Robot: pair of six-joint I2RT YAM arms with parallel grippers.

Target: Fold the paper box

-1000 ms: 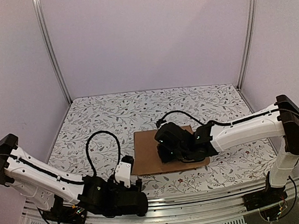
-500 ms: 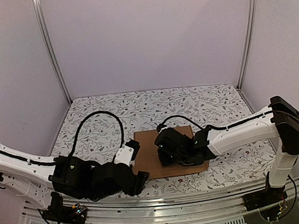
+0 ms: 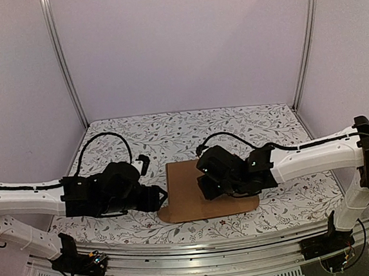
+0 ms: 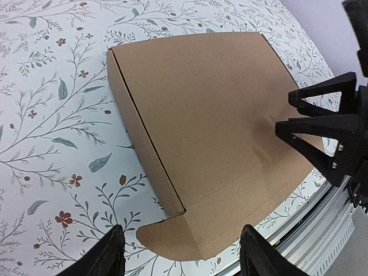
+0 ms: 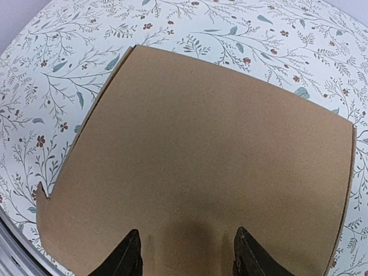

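Over the paper box [image 3: 193, 195], left pincer [image 4: 181, 253] and right pincer [image 5: 187, 253] are hanging open, empty; loose corner flap [image 4: 172, 236] probably needing tucking next

Floral tabletop [image 3: 171, 129], plain lilac walls [image 3: 182, 41], aluminium posts [image 3: 61, 58]

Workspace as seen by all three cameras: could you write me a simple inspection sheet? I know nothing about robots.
Surface: floral tablecloth, lying flat.
Job's things: brown paper box lying low mid-table, a side wall showing on the edge toward the left arm, a rounded flap poking out at its near corner.
Clutter: nothing seen.
Grippers: left gripper open, its fingers either side of that flap in the wrist view; right gripper open over the box's top panel; contact unclear for both.
Cables: black cables loop above each arm, off the box.
Surroundings: plain pale walls, metal posts, a metal rail along the near edge.
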